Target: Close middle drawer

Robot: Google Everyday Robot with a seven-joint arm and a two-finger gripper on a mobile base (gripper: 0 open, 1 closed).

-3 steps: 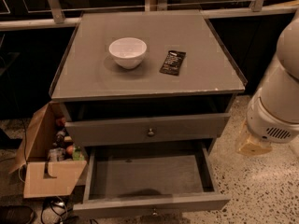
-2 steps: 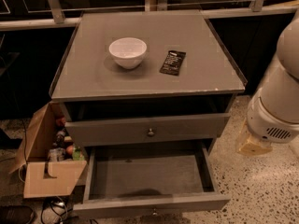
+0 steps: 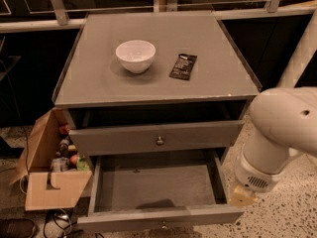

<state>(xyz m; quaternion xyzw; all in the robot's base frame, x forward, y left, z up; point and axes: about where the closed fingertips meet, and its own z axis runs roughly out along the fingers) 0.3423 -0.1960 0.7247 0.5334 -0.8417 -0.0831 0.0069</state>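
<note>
Low in the view, pulled far out of the grey cabinet [image 3: 148, 99]: the middle drawer [image 3: 156, 188], with a bare grey bottom on show and a small round knob [image 3: 163, 225] at the centre of the front panel, close to the lower edge of the view. Right above, a second drawer [image 3: 124, 142] with a brass knob of its own, out only a little, under a dark gap below the cabinet top.

Just beside the right front corner of the middle drawer, on the outer side: the tool [image 3: 242, 196], a beige tip under the thick white arm [image 3: 285, 123], low over the speckled floor [image 3: 297, 217]. Opening of the tool: cannot tell. Anything held: cannot tell. Touching the drawer or just short of it: cannot tell either.

On the surface [image 3: 223, 83] above, a white bowl [image 3: 135, 55], upright, left of centre, and a flat dark packet [image 3: 183, 66] just to the right, apart from the bowl.

Left of the cabinet, down on the floor, an open cardboard box [image 3: 49, 192] with small colourful items inside.
</note>
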